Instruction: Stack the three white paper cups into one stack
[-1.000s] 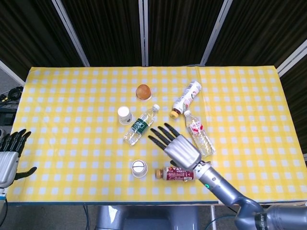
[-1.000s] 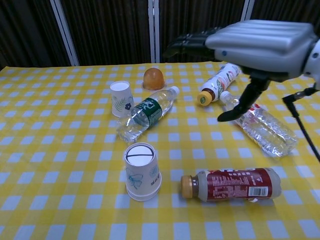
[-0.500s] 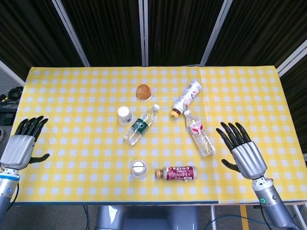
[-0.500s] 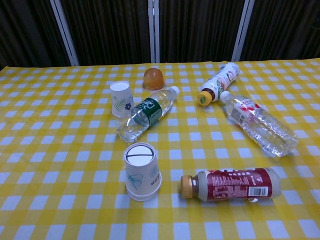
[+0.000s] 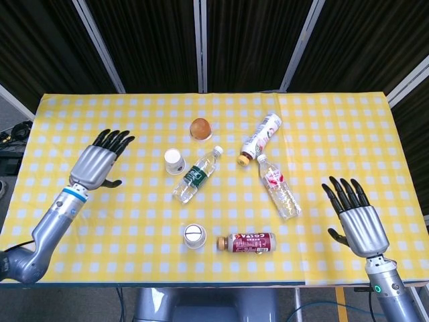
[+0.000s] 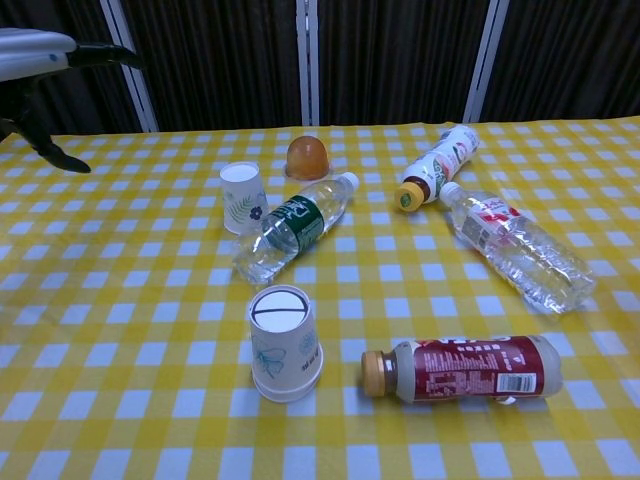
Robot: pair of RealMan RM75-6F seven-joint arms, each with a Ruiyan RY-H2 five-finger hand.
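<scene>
Two white paper cups stand upside down on the yellow checked table (image 5: 335, 127). One cup (image 5: 174, 161) (image 6: 243, 197) is left of centre beside the green-label bottle. The other cup (image 5: 194, 235) (image 6: 283, 343) is near the front edge. A third cup is not visible. My left hand (image 5: 100, 163) (image 6: 40, 60) hovers open over the left part of the table, left of the far cup, fingers spread. My right hand (image 5: 355, 218) is open near the front right, away from both cups, holding nothing.
A green-label bottle (image 5: 196, 174) lies beside the far cup. A clear bottle (image 5: 278, 186), a pink-white bottle (image 5: 261, 138) and a red-label bottle (image 5: 247, 243) lie right of centre. An orange dome-shaped object (image 5: 200, 127) sits behind.
My left hand has moved from the table's left edge inward toward the far cup. My right hand has pulled back from the middle to the front right. Cups and bottles have not moved.
</scene>
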